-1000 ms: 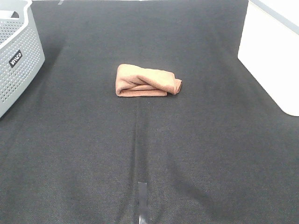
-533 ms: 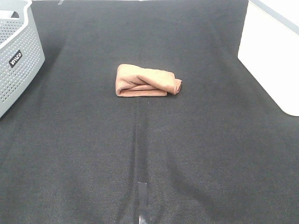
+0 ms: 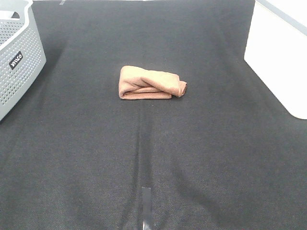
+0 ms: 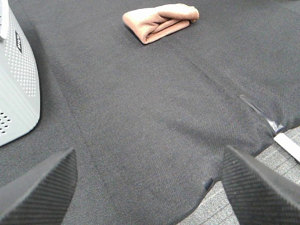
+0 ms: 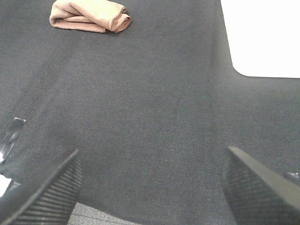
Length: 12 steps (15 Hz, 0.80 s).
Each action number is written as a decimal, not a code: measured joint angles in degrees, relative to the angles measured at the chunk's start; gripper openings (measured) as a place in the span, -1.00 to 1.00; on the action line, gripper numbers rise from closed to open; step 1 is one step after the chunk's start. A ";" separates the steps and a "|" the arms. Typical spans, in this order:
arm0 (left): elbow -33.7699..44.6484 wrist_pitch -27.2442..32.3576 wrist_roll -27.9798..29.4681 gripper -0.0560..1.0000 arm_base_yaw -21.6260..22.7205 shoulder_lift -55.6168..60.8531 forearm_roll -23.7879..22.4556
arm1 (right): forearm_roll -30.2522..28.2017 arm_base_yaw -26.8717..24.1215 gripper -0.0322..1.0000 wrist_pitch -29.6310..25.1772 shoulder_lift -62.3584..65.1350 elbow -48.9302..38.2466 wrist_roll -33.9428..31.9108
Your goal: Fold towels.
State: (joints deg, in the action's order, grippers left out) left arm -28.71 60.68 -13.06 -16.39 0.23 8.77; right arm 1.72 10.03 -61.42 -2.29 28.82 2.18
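Note:
The brown towel (image 3: 150, 83) lies folded into a small bundle on the black cloth table, a little behind its middle. It also shows in the left wrist view (image 4: 160, 21) and in the right wrist view (image 5: 90, 15). Both arms are outside the exterior view. My left gripper (image 4: 150, 197) is open and empty, well above the table's near left edge, far from the towel. My right gripper (image 5: 152, 187) is open and empty over the near right edge, also far from the towel.
A grey perforated basket (image 3: 18, 57) stands at the far left, also in the left wrist view (image 4: 16, 89). A white bin (image 3: 280, 57) stands at the far right, also in the right wrist view (image 5: 262, 37). A strip of tape (image 3: 146, 206) marks the near middle.

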 joint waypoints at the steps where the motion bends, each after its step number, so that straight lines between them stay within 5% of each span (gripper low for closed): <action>1: 0.00 0.00 0.00 0.62 0.97 0.00 0.00 | 0.00 0.00 0.55 0.00 0.00 0.00 0.00; 7: 0.00 0.00 0.00 0.62 13.92 0.00 -0.06 | 0.00 -9.97 0.55 0.00 0.06 0.00 -0.06; 12: 0.00 0.00 0.06 0.62 14.50 0.00 -0.06 | 0.00 -9.97 0.55 0.34 2.64 0.00 -0.06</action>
State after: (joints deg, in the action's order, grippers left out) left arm -28.71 60.68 -13.01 -1.89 0.23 8.71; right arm 1.72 0.06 -61.08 0.34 28.82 2.12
